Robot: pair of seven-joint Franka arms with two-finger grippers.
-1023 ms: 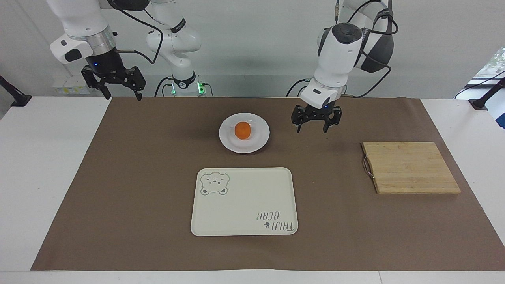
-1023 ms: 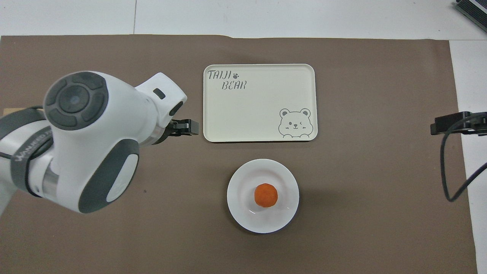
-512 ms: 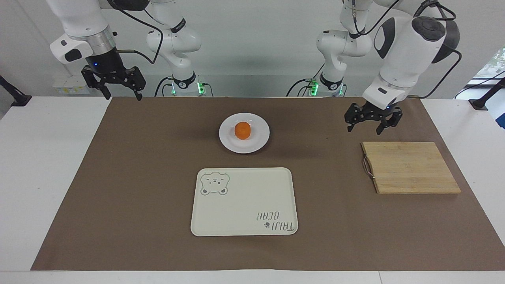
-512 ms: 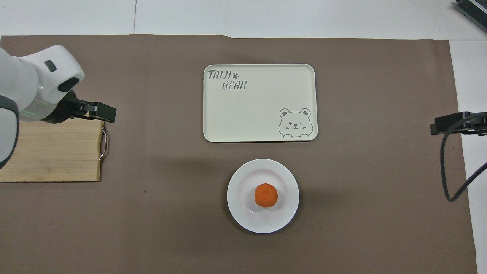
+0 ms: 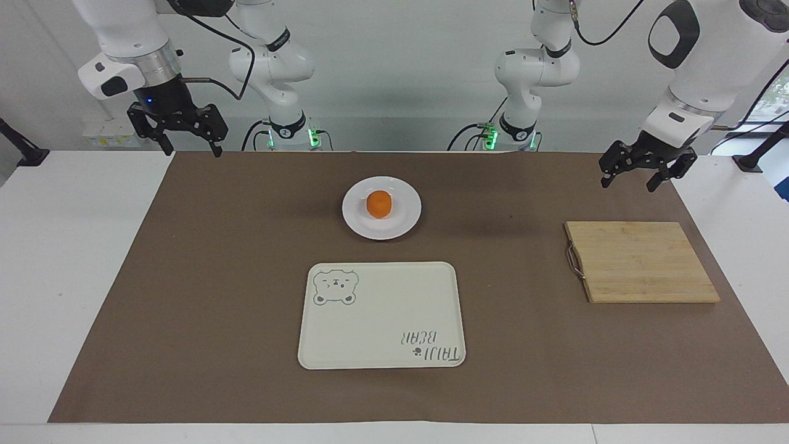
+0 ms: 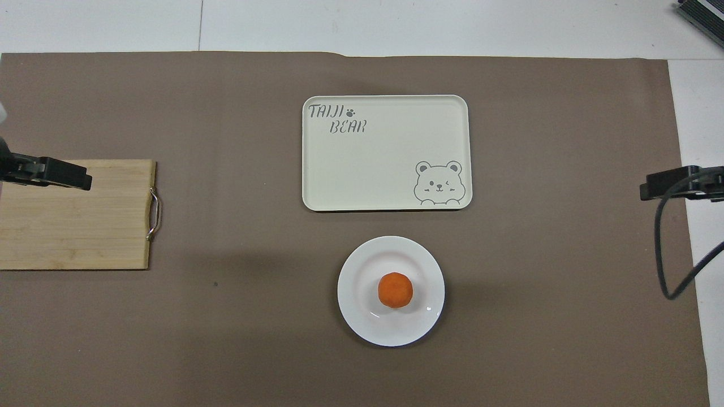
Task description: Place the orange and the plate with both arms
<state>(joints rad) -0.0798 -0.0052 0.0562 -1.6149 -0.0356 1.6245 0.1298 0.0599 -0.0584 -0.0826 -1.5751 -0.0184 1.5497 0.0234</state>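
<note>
**Orange resting on a white plate, both grippers raised and holding nothing**

A table is covered by a brown mat (image 5: 216, 296). Near the middle of the mat, on the robots' side, sits the plate (image 5: 404, 223) (image 6: 356, 305), a round glossy white dish. The orange (image 5: 379, 204) (image 6: 395, 289) rests on it, close to its centre, upright and free of any gripper.

Farther from the robots than the plate, and just apart from it, lies a cream rectangular tray (image 5: 382, 320) (image 6: 384, 152). It carries a bear drawing in one corner and the words "TAIJI BEAR" in the corner diagonal to it. Nothing lies on the tray.

Toward the left arm's end of the table lies a wooden cutting board (image 5: 641, 262) (image 6: 73, 226) with a metal handle on the edge that faces the tray.

The left gripper (image 5: 638, 176) hangs in the air over the cutting board. Its fingers are spread apart and grasp nothing. In the overhead view only its dark tip shows at the frame's edge.

The right gripper (image 5: 188, 143) hangs over the mat toward the right arm's end, well apart from the plate. Its fingers are also spread and hold nothing.
</note>
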